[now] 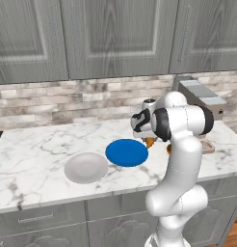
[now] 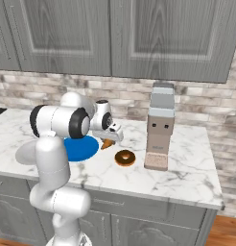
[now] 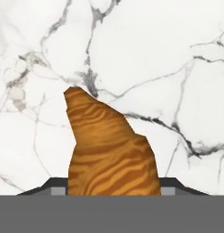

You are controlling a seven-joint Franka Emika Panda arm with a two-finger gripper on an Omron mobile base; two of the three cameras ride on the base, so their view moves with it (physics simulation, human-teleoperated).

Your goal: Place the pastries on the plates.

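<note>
A: Left base view: one white marble tabletop (image 1: 38, 144), two round plates touching — one bright blue plate (image 1: 126, 152), one pale grey-white plate (image 1: 85, 167).

B: Pastries?

A: Two. A dark-glazed brown ring doughnut (image 2: 124, 157) lies on the marble; the end effector (image 3: 114, 184) pinches the striped orange-brown croissant (image 3: 109, 150) beside the blue plate.
</note>
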